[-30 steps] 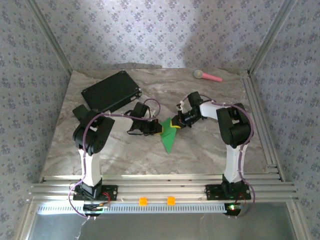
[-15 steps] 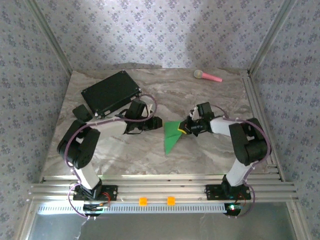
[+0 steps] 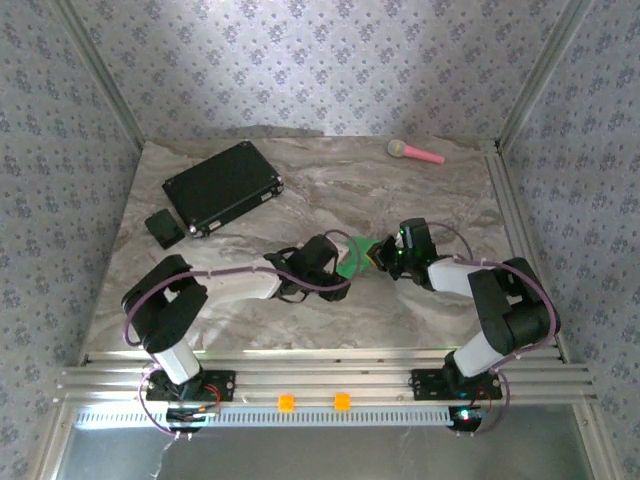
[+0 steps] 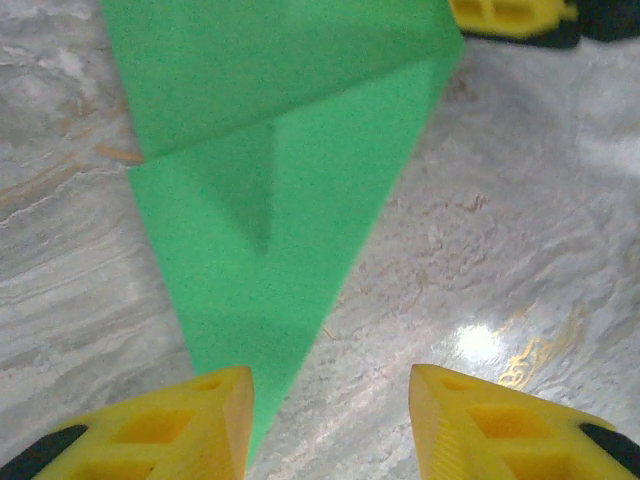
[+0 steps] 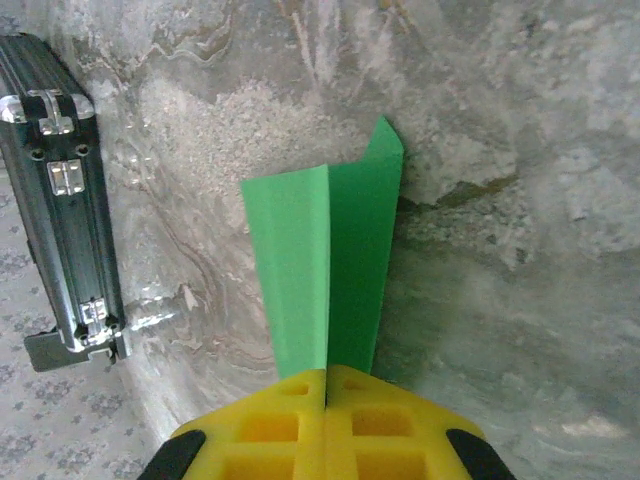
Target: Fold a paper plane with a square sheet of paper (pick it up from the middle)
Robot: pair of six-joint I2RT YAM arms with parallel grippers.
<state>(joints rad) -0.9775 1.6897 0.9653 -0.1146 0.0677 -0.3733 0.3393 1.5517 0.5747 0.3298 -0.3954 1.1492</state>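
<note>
Holding the fold at one end, left side moving to that end

**Top external:** right gripper (image 3: 378,256) is clamped on one end of the paper plane (image 3: 352,258). Left gripper (image 3: 328,266) sits just beside the opposite edge of the green, directly across from the right fingertips. Can't tell from here whether the left touches paper. Black case (image 3: 222,184) and pink toy (image 3: 415,152) are well apart from both sets of fingers and not in play.

**Left wrist:** fingers (image 4: 180,420) are spread, with nothing between them. The paper lies flat on the table (image 4: 520,250) ahead of the fingertips. Its pointed tip runs down along the inner edge of the left-hand finger, so the gap itself is mostly bare marble. One folded flap overlaps the lower layer further ahead.

**Right wrist:** fingers are pressed together with the paper pinched between them. It extends straight ahead from the fingertips, with a raised crease along the middle. The case lies off to the left of the fingers.

**Step, my read:** mid-fold. The sheet is already a narrow triangle, but the wings aren't formed.

**Next move, my read:**
- Left moves to the end held by the right gripper.
- Left then grips or presses there.
- Right stays put but soon opens, letting go of the paper.
</note>
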